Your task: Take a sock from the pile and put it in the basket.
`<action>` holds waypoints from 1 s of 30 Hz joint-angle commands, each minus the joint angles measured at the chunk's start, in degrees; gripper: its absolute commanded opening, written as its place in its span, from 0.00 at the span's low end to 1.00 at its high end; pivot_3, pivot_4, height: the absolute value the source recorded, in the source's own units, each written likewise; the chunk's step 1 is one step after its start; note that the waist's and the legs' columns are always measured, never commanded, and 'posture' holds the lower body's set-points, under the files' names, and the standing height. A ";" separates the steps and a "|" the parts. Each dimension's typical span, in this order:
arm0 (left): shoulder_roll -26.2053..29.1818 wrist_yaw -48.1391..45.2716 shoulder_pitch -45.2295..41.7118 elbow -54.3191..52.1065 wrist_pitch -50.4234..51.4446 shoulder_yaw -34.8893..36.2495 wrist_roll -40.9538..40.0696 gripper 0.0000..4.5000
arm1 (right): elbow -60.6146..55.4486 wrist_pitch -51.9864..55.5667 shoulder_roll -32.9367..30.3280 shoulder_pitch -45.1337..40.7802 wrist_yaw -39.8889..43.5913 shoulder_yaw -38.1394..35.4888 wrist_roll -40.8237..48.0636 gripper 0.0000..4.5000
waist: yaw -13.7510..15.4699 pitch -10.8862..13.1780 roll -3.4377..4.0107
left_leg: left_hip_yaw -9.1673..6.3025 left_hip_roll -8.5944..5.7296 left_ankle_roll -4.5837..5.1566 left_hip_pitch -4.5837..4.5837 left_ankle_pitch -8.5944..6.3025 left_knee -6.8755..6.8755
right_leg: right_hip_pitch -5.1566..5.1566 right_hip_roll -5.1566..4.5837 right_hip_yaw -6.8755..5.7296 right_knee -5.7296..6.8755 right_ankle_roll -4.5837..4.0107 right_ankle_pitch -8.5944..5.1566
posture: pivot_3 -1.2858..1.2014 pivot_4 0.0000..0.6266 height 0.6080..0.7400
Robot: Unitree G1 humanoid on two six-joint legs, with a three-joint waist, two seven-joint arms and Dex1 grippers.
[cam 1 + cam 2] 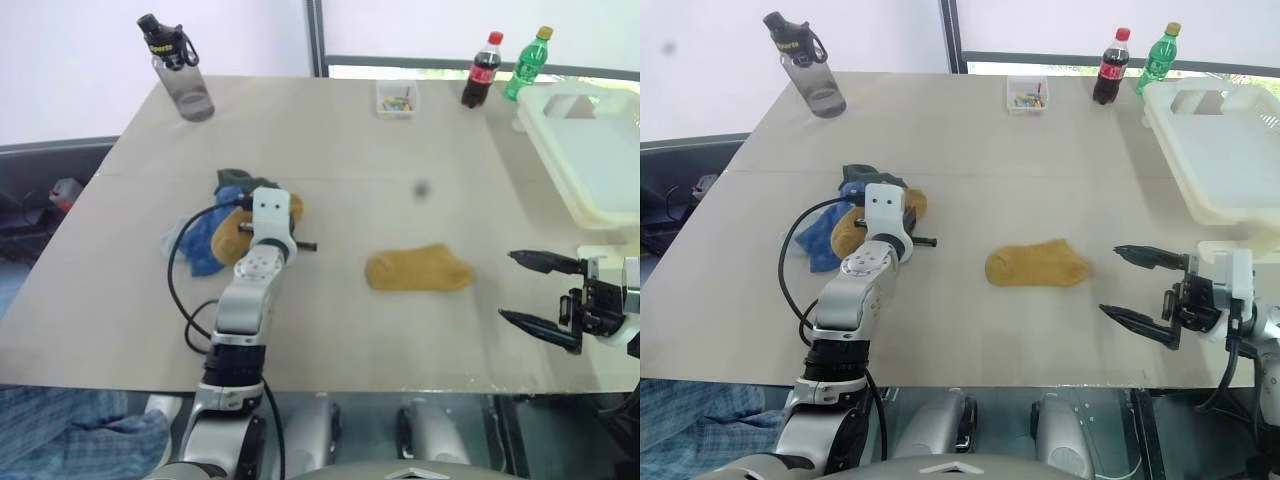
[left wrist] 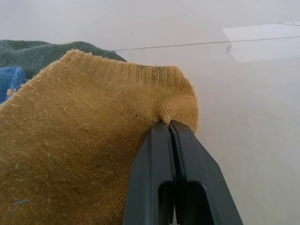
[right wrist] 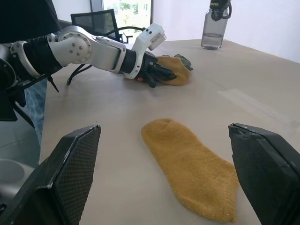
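Left gripper (image 2: 169, 123) — black fingers pinched together on the ribbed edge of a mustard knit sock (image 2: 84, 140), at the pile (image 1: 225, 215) of soft blue and dark green socks. To its right, apart: a second mustard sock (image 1: 418, 270), flat on the smooth beige table (image 1: 330, 150). Beyond that — right gripper (image 1: 535, 292), fingers spread wide, empty. Far right: cream plastic basket (image 1: 1215, 150), rolled rim.

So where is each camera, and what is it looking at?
Head camera, two eyes: looks down the table; both arms show; the left pincer is at the pile.
Left wrist: looks along its shut pincer, pinching a mustard sock.
Right wrist: looks between its open fingers at the loose mustard sock and the left arm.
All views share the pile.
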 commanded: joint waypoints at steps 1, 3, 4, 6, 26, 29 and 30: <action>-0.78 -2.08 -1.38 -2.56 -0.80 -1.27 -0.90 0.01 | -0.60 -0.86 0.08 -0.26 0.68 -0.73 0.66 1.00 | 0.02 0.00 0.00 | 0.00 0.00 0.00 0.00 0.00 0.00 | 0.00 0.00 0.00 0.00 0.00 0.00 | 0.52 0.24 1.00; -1.37 -3.76 -1.78 -3.23 -0.30 -2.51 -1.40 0.01 | -0.51 -0.88 0.11 -0.34 0.69 -0.70 0.57 1.00 | 0.03 0.00 0.00 | 0.00 0.00 0.00 -0.01 0.00 0.00 | 0.00 0.00 0.00 0.00 0.00 0.00 | 0.52 0.24 1.00; -1.56 -4.29 -1.89 -3.39 -0.21 -2.93 -1.43 0.01 | -0.48 -0.89 0.12 -0.35 0.72 -0.69 0.54 1.00 | 0.04 0.00 0.00 | 0.00 0.00 0.00 0.00 0.00 0.00 | 0.00 0.00 0.00 0.00 0.00 0.00 | 0.52 0.24 1.00; -1.96 -5.26 -2.19 -3.39 -0.10 -3.85 -1.62 0.01 | -0.49 -0.93 0.20 -0.35 0.68 -0.62 0.48 1.00 | 0.03 0.00 0.00 | 0.00 0.00 0.00 -0.01 0.00 0.00 | 0.00 0.00 0.00 0.00 0.00 0.00 | 0.52 0.24 1.00; -14.64 -24.47 -20.74 27.89 -10.01 -14.40 -4.35 0.01 | -1.94 -0.48 0.48 -1.69 -1.86 -0.10 -0.02 1.00 | -0.14 0.02 -0.03 | 0.06 -0.07 0.02 -0.03 -0.01 0.00 | -0.01 0.05 -0.02 -0.04 0.01 -0.01 | 0.52 0.24 1.00; -15.69 -26.58 -21.50 29.29 -11.58 -15.30 -4.39 0.01 | -2.03 -0.82 0.74 -1.29 -2.02 -0.42 -0.08 1.00 | -0.26 0.02 -0.03 | 0.09 -0.05 0.02 0.00 0.00 0.00 | -0.01 0.07 0.01 -0.02 0.01 -0.01 | 0.52 0.24 1.00; -15.88 -26.78 -21.53 29.28 -12.01 -15.41 -4.37 0.06 | -1.86 -1.06 0.79 -1.05 -1.84 -0.65 -0.10 1.00 | -0.24 0.02 -0.03 | 0.08 -0.05 0.02 0.01 0.00 0.00 | -0.02 0.07 0.01 -0.01 0.01 -0.01 | 0.52 0.24 1.00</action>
